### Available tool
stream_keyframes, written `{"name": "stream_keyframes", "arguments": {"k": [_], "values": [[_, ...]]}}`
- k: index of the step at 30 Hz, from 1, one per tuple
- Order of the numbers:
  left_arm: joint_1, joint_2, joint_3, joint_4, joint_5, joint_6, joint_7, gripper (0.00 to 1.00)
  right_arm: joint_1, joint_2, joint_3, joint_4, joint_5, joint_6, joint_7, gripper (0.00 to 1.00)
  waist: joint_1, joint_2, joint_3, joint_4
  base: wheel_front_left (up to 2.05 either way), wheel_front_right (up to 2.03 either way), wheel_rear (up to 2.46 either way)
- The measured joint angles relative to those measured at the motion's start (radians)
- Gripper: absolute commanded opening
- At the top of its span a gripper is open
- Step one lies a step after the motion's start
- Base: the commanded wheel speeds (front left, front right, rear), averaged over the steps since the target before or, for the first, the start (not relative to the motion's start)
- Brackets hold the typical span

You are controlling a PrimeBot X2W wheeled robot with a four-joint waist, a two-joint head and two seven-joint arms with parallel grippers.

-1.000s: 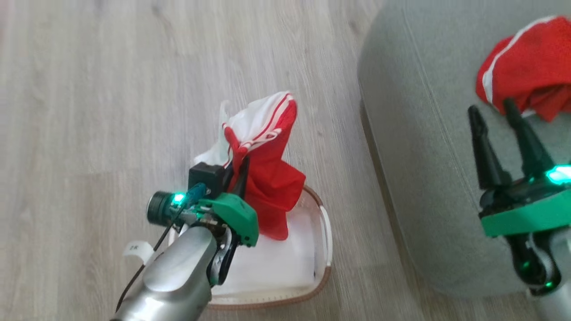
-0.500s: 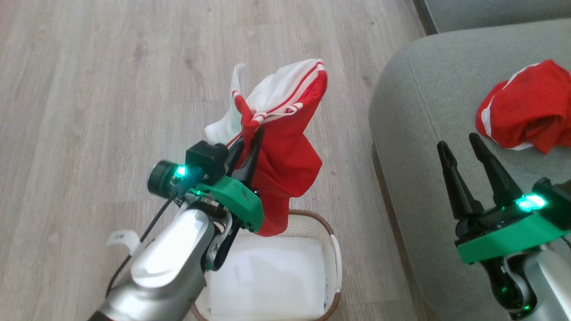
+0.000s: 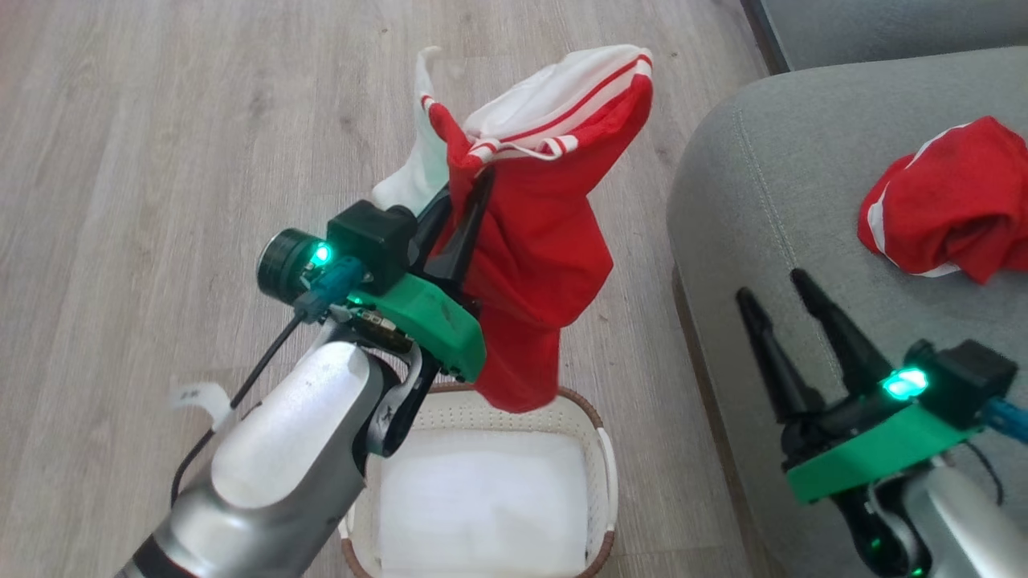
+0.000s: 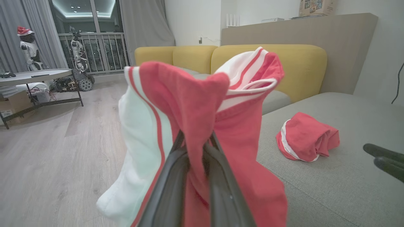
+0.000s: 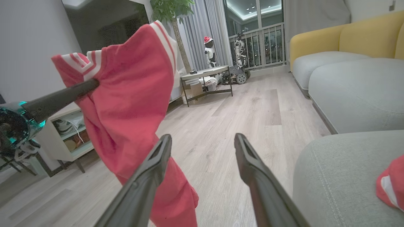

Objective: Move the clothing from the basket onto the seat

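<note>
While my left gripper (image 3: 470,201) clamps the clothing (image 3: 546,265) above the basket (image 3: 450,413), I should swing it over the seat (image 3: 763,201).

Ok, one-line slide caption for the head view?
Left gripper holds a red, white-striped jersey garment above the cream perforated basket; right gripper open near the grey-green sofa seat.
</note>
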Motion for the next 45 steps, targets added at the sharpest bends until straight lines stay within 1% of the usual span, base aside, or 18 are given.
{"name": "stream_keyframes", "arguments": {"k": [3, 8, 14, 23, 28, 32, 35, 44, 45], "values": [[0.000, 0.003, -0.002, -0.008, 0.000, 0.008, 0.009, 0.00, 0.000, 0.000, 0.026, 0.007, 0.000, 0.000, 0.000, 1.00, 0.0000, 0.0000, -0.001, 0.000, 0.00, 0.00, 0.00], [0.000, 0.003, -0.016, -0.028, 0.000, 0.008, 0.016, 0.00, -0.002, -0.002, 0.071, 0.022, 0.001, 0.000, 0.000, 1.00, 0.0000, 0.0000, -0.007, 0.003, 0.00, 0.00, 0.00], [0.000, 0.003, -0.031, -0.043, 0.000, 0.008, 0.027, 0.00, -0.033, -0.004, 0.172, 0.075, 0.011, 0.000, 0.000, 1.00, 0.0000, 0.0000, -0.015, 0.017, 0.00, 0.00, 0.00], [0.000, -0.016, -0.074, -0.071, -0.011, -0.018, 0.044, 0.00, -0.177, -0.010, 0.344, 0.205, 0.032, 0.000, 0.000, 1.00, 0.0000, 0.0000, -0.023, 0.061, 0.00, 0.00, 0.00], [0.002, -0.041, -0.105, -0.077, -0.012, -0.036, 0.053, 0.00, -0.244, -0.009, 0.411, 0.283, 0.038, 0.000, 0.000, 1.00, 0.0000, 0.0000, -0.029, 0.096, 0.00, 0.00, 0.00], [0.002, -0.060, -0.126, -0.078, -0.026, -0.048, 0.057, 0.00, -0.290, 0.000, 0.462, 0.320, 0.038, 0.000, 0.000, 1.00, 0.0000, 0.0000, -0.032, 0.130, 0.00, 0.00, 0.00], [0.002, -0.071, -0.137, -0.075, -0.037, -0.063, 0.060, 0.00, -0.313, 0.016, 0.486, 0.343, 0.044, 0.000, 0.000, 1.00, 0.0000, 0.0000, -0.034, 0.155, 0.00, 0.00, 0.00], [0.002, -0.087, -0.156, -0.057, -0.046, -0.072, 0.060, 0.00, -0.334, 0.049, 0.487, 0.367, 0.044, 0.000, 0.000, 1.00, 0.0000, 0.0000, -0.034, 0.206, 0.00, 0.00, 0.00], [0.002, -0.087, -0.156, -0.055, -0.046, -0.072, 0.060, 0.00, -0.334, 0.052, 0.486, 0.367, 0.044, 0.000, 0.000, 0.91, 0.0000, 0.0000, -0.034, 0.208, 0.00, 0.00, 0.00]]}}
